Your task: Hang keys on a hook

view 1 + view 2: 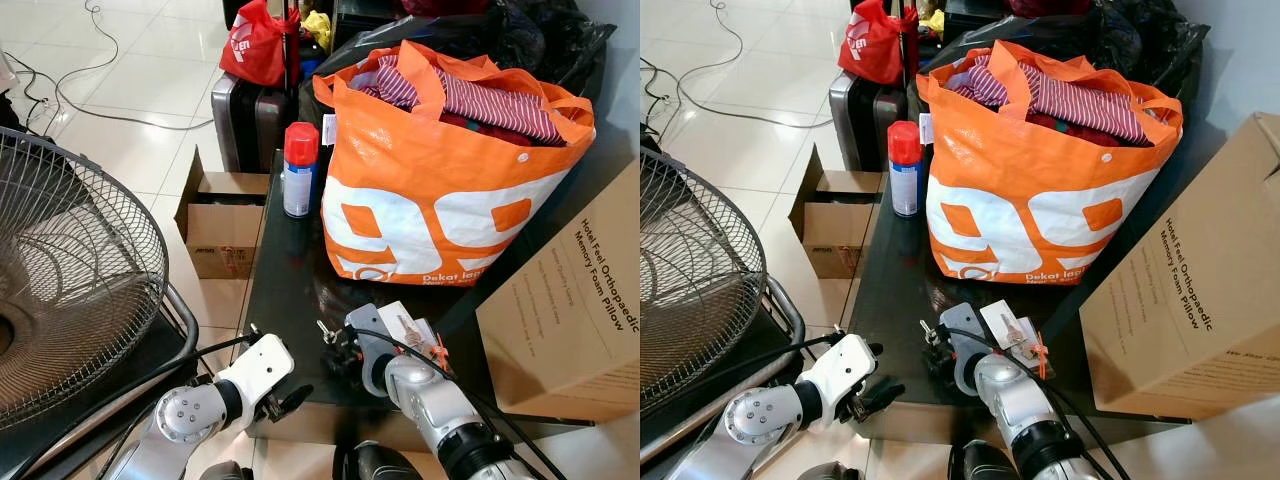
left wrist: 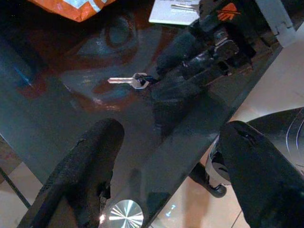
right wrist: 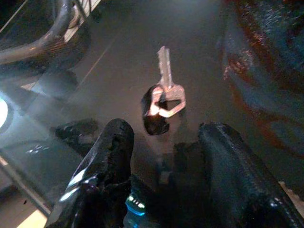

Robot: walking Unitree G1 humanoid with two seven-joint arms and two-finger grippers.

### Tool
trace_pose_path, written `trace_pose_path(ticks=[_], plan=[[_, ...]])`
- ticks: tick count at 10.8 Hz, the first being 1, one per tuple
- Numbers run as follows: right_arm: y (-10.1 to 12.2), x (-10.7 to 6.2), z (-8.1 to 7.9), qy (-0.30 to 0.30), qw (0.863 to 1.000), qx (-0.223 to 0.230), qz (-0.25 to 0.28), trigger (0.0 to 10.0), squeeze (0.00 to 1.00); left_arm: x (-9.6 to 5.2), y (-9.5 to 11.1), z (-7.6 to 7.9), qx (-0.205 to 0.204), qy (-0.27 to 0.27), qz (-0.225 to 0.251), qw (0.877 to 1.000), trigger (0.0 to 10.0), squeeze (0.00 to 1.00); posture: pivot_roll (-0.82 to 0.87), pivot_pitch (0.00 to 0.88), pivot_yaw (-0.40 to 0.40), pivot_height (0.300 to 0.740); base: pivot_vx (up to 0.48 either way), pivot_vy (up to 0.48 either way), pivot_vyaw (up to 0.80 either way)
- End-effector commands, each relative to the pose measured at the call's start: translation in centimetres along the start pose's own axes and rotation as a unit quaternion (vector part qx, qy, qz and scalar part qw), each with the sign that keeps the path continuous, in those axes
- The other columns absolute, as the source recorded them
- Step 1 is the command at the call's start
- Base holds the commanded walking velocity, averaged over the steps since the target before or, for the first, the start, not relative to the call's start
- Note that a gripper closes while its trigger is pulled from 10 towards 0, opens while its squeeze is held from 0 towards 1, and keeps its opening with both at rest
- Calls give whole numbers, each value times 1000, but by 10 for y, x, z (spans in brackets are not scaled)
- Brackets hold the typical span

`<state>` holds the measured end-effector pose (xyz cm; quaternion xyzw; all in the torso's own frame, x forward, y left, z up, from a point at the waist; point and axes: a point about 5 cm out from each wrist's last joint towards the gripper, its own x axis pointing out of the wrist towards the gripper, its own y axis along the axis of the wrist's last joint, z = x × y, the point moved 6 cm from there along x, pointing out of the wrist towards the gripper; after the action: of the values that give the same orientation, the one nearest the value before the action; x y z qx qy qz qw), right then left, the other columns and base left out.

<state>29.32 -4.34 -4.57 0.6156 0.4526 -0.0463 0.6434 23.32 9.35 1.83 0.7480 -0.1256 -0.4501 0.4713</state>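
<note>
A silver key [image 3: 166, 78] with a small black fob [image 3: 154, 116] lies flat on the dark glass table [image 1: 290, 270], near its front edge [image 1: 325, 330]. My right gripper [image 3: 166, 130] is low over the table just in front of the key. It is open, a black finger on each side of the fob and nothing held. From the left wrist, the same key [image 2: 128, 81] lies ahead with the right gripper [image 2: 190, 71] beside it. My left gripper [image 2: 171, 130] hovers open at the table's front edge [image 1: 285, 400], left of the key.
A full orange shopping bag [image 1: 440, 190] and a red-capped spray can [image 1: 299, 170] stand further back on the table. A white card with another key and an orange tag [image 1: 415, 330] lies right of the gripper. A fan [image 1: 70, 270] stands left, a cardboard pillow box [image 1: 580, 300] right.
</note>
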Motion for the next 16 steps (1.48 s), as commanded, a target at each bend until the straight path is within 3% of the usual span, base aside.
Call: trace_pose_path(ticks=[1, 2, 7, 14, 16], plan=[[0, -1, 6, -10, 1000, 8, 1, 7294, 0, 0, 3, 7, 4, -11, 3, 1000, 10000, 0, 18, 133, -86, 740, 0, 0, 0], [0, 0, 6, -12, 1000, 8, 3, 5412, 0, 0, 3, 7, 3, -11, 3, 1000, 10000, 0, 18, 135, -86, 740, 0, 0, 0], [0, 2, 8, -15, 1000, 3, 0, 1843, 0, 2, 4, 7, 3, -11, 3, 1000, 10000, 0, 18, 137, -85, 740, 0, 0, 0], [2, 4, 8, -10, 1000, 1, 2, 0, 0, 4, 6, 4, 3, -8, 4, 1000, 10000, 0, 20, 138, -88, 740, 0, 0, 0], [3, 4, 8, -10, 1000, 1, 2, 0, 0, 5, 6, 3, 4, -8, 4, 1000, 10000, 0, 20, 138, -88, 740, 0, 0, 0]])
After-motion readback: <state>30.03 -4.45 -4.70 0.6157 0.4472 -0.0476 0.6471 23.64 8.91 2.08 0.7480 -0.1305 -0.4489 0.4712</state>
